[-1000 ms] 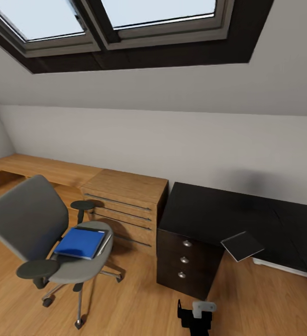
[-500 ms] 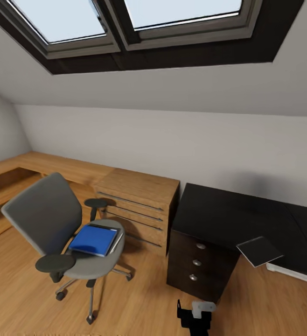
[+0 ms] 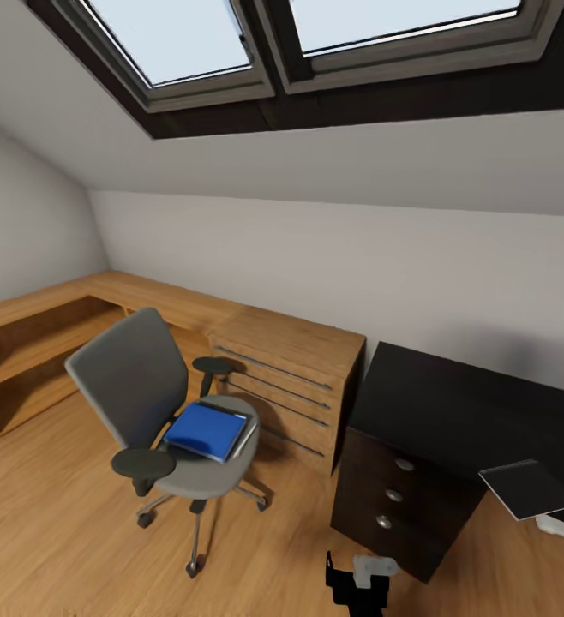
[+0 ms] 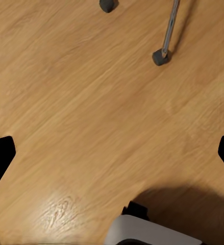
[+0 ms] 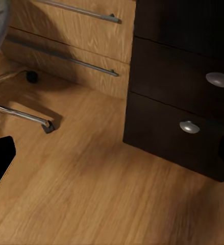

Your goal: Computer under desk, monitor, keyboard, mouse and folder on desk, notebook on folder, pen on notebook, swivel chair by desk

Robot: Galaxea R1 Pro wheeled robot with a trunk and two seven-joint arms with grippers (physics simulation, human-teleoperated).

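The blue folder (image 3: 207, 431) lies flat on the seat of the swivel chair (image 3: 158, 403), off to the robot's left and well away from both arms. Its long side runs slantwise across the seat. The desk (image 3: 453, 411) stands to the right, with the thin grey notebook (image 3: 529, 488) at its near edge.

Both wrist views look down at the wood floor (image 4: 91, 102). In each one the finger tips peek in at the far edges, so the jaws are spread wide and hold nothing. The left arm is probably the nearer one (the chair sits on its side), but the robot must get closer first.
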